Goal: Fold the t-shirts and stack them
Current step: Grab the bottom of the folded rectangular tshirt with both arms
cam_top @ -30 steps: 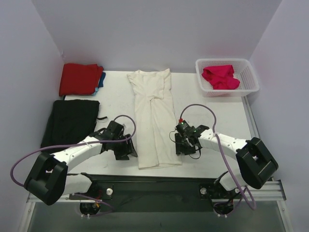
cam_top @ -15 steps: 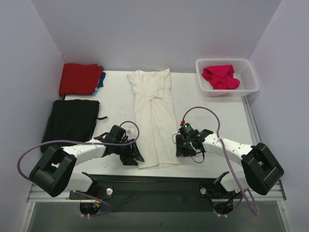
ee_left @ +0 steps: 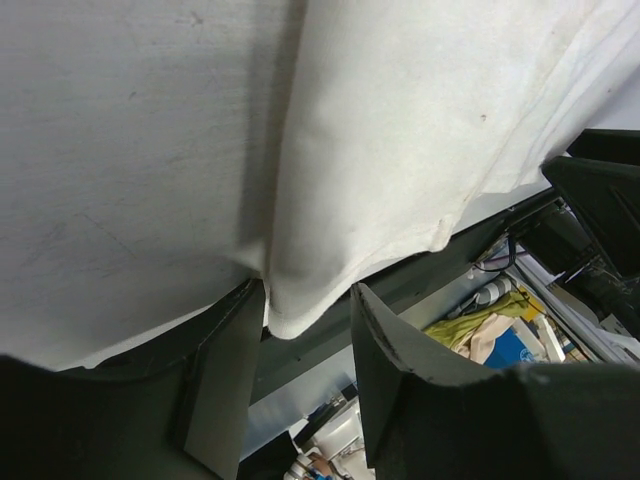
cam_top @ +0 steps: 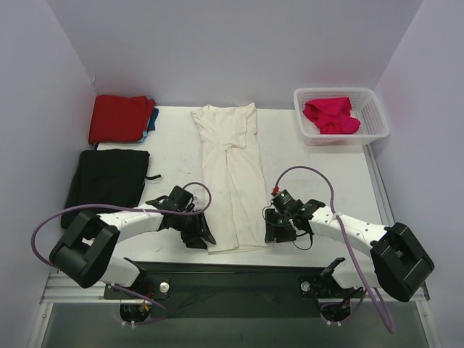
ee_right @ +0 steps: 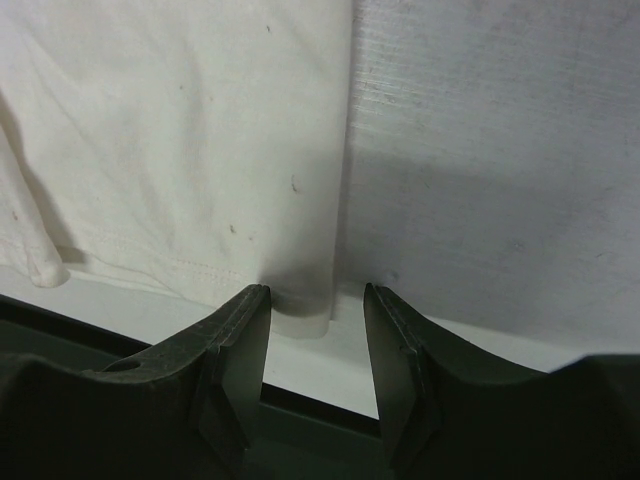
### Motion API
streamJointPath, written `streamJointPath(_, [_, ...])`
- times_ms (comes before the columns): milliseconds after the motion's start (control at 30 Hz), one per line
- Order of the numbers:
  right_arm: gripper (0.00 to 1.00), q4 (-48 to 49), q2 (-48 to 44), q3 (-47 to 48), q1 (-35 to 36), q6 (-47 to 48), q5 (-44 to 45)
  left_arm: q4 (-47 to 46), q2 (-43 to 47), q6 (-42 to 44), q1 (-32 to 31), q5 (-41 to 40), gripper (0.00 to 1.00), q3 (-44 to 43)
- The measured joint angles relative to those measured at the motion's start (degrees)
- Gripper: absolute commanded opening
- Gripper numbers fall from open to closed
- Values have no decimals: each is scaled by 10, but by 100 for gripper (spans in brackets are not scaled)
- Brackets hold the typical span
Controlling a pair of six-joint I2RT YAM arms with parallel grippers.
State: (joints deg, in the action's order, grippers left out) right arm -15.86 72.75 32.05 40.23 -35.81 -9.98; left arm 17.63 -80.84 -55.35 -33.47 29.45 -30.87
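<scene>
A cream-white t-shirt (cam_top: 230, 174), folded into a long narrow strip, lies down the middle of the table with its hem at the near edge. My left gripper (cam_top: 201, 235) is at the hem's left corner. In the left wrist view its jaws (ee_left: 305, 300) stand apart around that corner of the shirt (ee_left: 400, 130), and the cloth touches the left finger (ee_left: 225, 370). My right gripper (cam_top: 276, 232) is at the hem's right corner. It is open (ee_right: 312, 300) with the corner of the shirt (ee_right: 180, 130) between its fingers.
A folded red t-shirt (cam_top: 119, 118) lies on a blue one (cam_top: 151, 120) at the back left. A black cloth (cam_top: 109, 181) lies in front of them. A white basket (cam_top: 371, 127) at the back right holds a magenta-pink t-shirt (cam_top: 330, 114). The table's near edge and a dark rail (cam_top: 232, 272) run just in front of the hem.
Both grippers have moved toward the near edge, down to the cream shirt's hem corners. The left jaws have narrowed a little around the corner.
</scene>
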Motion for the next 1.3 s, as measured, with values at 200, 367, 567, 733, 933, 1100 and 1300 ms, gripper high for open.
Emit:
streamJointPath(200, [41, 1, 0, 0, 0, 2, -5, 23, -4, -1, -2, -12, 46, -8])
streamJointPath(367, [28, 3, 5, 0, 1, 3, -11, 32, -12, -1, -2, -14, 36, -11])
streamJointPath(567, [0, 10, 18, 0, 3, 6, -23, 33, -23, 1, -2, -12, 12, -11])
streamJointPath(733, [0, 12, 19, 0, 7, 6, -29, 33, -26, 4, -2, -7, 0, -11])
streamJointPath(933, [0, 7, -9, -19, 31, 2, -30, 82, 0, 24, -3, -30, 0, -11])
streamJointPath(1100, [0, -19, -61, -46, 60, -11, -43, 148, 61, 39, -5, -59, 0, 6])
streamJointPath(1300, [0, -48, -129, -51, 82, -30, -60, 184, 124, 39, -7, -60, 0, 24])
